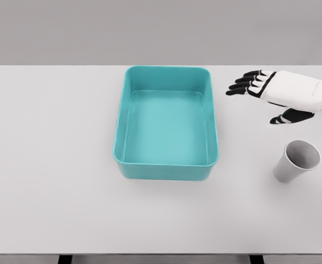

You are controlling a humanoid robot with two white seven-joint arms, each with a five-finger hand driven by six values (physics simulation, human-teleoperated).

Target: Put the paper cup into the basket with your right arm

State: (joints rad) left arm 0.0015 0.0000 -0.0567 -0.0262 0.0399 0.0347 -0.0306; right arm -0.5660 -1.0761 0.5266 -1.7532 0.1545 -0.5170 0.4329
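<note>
My right robot hand (pixel 271 93) hovers open, fingers spread, holding nothing, above the worktop (pixel 51 165) to the right of the teal basket (pixel 166 170). The paper cup (pixel 296 160) stands near the right edge, below my palm. I judge it light, thin-walled and easily crushed, so I'd wrap its side gently, mid-height.

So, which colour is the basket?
The basket is teal, a plain turquoise with no pattern, shown in the head view.
</note>
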